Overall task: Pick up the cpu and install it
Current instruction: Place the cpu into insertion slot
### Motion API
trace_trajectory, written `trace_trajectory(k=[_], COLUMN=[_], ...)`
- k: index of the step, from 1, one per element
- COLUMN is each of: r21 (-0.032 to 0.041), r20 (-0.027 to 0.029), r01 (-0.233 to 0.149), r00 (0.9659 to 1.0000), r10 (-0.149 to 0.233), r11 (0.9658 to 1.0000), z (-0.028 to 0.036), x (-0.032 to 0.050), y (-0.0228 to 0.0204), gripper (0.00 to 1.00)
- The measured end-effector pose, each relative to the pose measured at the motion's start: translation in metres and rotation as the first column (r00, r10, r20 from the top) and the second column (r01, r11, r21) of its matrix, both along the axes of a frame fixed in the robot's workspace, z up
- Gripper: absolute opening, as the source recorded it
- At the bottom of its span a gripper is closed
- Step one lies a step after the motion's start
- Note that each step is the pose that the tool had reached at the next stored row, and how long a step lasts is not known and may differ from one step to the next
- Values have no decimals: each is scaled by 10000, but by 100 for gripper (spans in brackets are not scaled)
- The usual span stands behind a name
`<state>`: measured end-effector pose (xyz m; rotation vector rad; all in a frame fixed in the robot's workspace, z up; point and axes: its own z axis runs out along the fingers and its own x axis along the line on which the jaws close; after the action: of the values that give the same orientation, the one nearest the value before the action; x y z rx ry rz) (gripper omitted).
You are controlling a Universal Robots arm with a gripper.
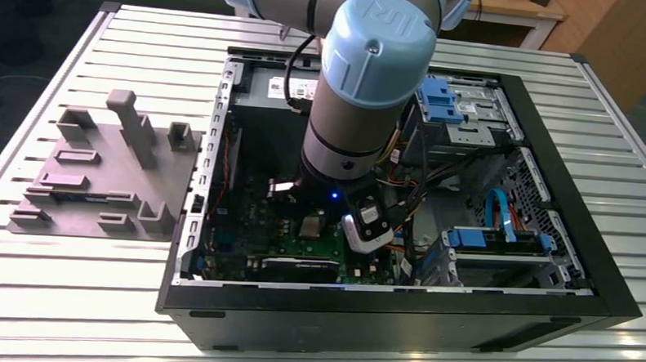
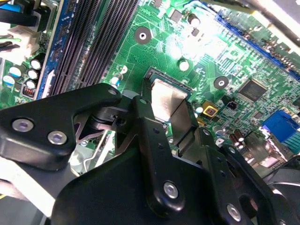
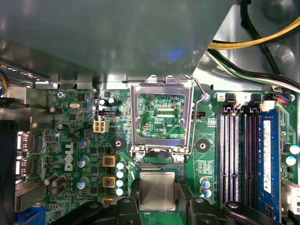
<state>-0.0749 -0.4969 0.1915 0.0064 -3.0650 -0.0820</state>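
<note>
While in claw (image 3: 158, 204), cpu (image 3: 157, 189) flat, face-up.

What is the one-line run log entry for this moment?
gripper: at cpu, grip unclear | cpu: next to raised socket frame on green board | seated: cannot tell

This is a robotics lab or workshop. An open computer case (image 1: 382, 318) lies on a slotted aluminium counter (image 1: 78, 301), and a robot arm (image 1: 359, 93) reaches down into it. A grey plastic fixture tray (image 1: 105, 171) sits just beside the case on the exterior view's left. Wooden desks (image 1: 516, 9) stand beyond the case.
</note>
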Motion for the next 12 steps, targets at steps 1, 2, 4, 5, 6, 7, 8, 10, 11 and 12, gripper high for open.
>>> trace_trajectory(k=[1, 2, 4, 5, 6, 7, 8, 10, 11, 12], r21=[0, 0, 1, 1, 1, 1, 0, 0, 1, 0], r20=[0, 0, 3, 2, 0, 1, 1, 0, -1, -6], r01=[0, 0, -1, -2, -1, -1, -1, -1, 0, -1], r00=[10000, 10000, 10000, 10000, 10000, 10000, 10000, 10000, 10000, 10000], r10=[0, 0, 1, 2, 1, 1, 1, 1, 0, 1], r11=[10000, 10000, 10000, 10000, 10000, 10000, 10000, 10000, 10000, 10000], z=[0, 0, -1, -1, -1, -1, -1, -1, -1, -1], x=[0, 0, 2, 2, 3, 3, 4, 22, 36, 51], y=[0, 0, 0, 0, 0, 0, 0, 0, 0, 0], gripper=[41, 41, 43, 43, 48, 48, 55, 55, 55, 55])
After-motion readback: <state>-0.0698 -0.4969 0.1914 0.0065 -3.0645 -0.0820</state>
